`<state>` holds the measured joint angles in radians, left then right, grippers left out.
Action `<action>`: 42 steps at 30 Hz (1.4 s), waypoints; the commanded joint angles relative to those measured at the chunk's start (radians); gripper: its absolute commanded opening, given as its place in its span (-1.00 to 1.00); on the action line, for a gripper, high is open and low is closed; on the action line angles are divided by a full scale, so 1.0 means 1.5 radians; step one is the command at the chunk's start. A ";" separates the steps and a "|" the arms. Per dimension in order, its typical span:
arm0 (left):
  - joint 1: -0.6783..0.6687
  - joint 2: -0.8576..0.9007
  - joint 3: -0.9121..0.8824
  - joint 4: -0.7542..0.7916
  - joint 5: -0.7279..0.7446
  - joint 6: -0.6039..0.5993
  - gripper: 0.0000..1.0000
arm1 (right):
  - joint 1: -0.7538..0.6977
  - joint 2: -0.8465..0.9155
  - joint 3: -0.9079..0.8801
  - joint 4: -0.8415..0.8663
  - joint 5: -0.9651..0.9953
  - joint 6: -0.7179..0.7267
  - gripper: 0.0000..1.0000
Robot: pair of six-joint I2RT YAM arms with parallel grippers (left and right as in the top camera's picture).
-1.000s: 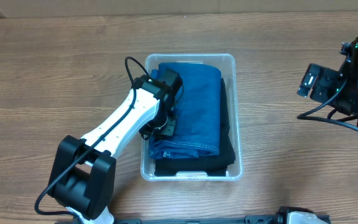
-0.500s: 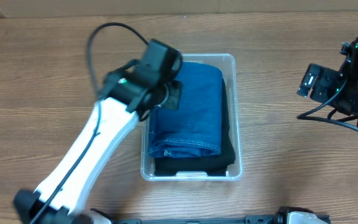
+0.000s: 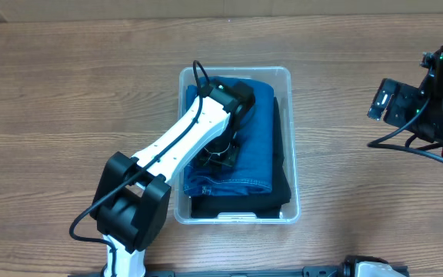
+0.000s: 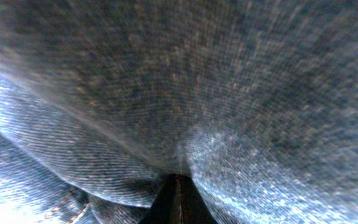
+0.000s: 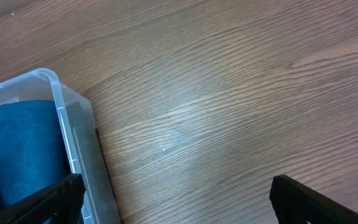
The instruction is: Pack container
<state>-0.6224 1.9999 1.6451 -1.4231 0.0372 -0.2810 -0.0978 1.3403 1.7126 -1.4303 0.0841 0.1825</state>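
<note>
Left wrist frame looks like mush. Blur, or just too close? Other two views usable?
Left wrist: the lens is right against the jeans; the weave goes soft toward the top and the lower-left corner is blown out white. Overhead: sharp and evenly lit, though the left arm covers part of the container. Right wrist: crisp wood grain, a faint sheen on the table, no blur.

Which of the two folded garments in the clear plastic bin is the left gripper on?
The blue denim garment on top; the left gripper rests on it. The black garment lies underneath, showing along its right and near edges.
</note>
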 commanded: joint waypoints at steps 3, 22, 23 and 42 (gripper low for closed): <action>-0.003 -0.075 0.106 0.122 -0.083 0.016 -0.92 | -0.002 -0.001 0.001 0.005 0.001 0.001 1.00; 0.035 0.098 0.129 0.163 -0.084 0.058 -0.92 | -0.002 -0.001 0.001 0.002 0.000 0.001 1.00; 0.035 0.047 0.139 0.163 -0.085 0.058 -0.92 | -0.002 -0.001 0.001 0.002 0.000 0.001 1.00; 0.450 -0.243 0.144 0.123 -0.045 0.013 1.00 | -0.002 0.152 0.001 0.138 -0.141 -0.090 1.00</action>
<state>0.0105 1.6516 1.8645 -1.2129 -0.0811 -0.2630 -0.0975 1.6039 1.7065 -1.1927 -0.0982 0.0769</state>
